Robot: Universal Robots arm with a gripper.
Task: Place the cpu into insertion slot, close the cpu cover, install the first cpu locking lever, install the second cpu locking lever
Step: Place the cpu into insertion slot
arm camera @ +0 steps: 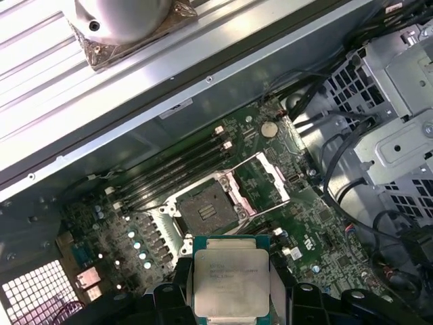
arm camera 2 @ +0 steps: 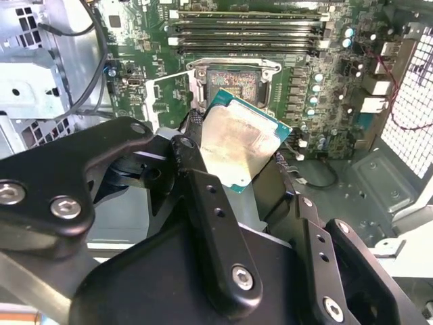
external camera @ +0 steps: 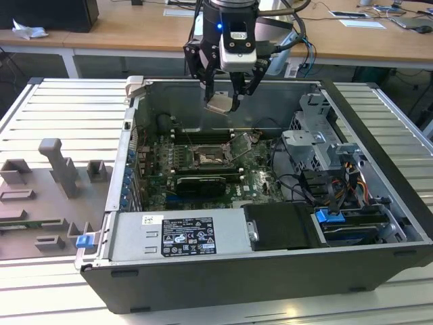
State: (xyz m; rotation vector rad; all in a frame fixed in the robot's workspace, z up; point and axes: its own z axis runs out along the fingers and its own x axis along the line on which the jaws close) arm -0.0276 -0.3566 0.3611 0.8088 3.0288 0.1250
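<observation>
Silver-beige cpu (external camera: 219,105) is pinched between the fingers of the gripper (external camera: 223,100), held by two opposite edges, metal face showing in both wrist views. It is tilted, not level, and hangs in the air over the open computer case (external camera: 122,223), well apart from the board.

Key relation: in the exterior view the insertion slot (external camera: 205,159) lies at about 6 to 7 o'clock from the gripper, lower down on the green circuit board (external camera: 260,186). The slot's dark centre is bare, with nothing seated in it. The chip is square, so it has no long axis to speak of; its edges look turned a bit against the socket's edges in the second wrist view.

The cpu cover (external camera: 238,145) is swung open and stands up at the slot's 2 to 3 o'clock side, clear of the opening. The state of the locking levers is too small to tell.

Around the slot: memory slots (external camera: 210,133) run at its 12 o'clock and a black expansion card (external camera: 199,183) at its 6 o'clock. The drive cage (external camera: 314,139) and loose cables (external camera: 298,183) are out at 3 o'clock. My judgement: the raised cover is the closest thing to the descent path, and nothing lies over the slot itself.
</observation>
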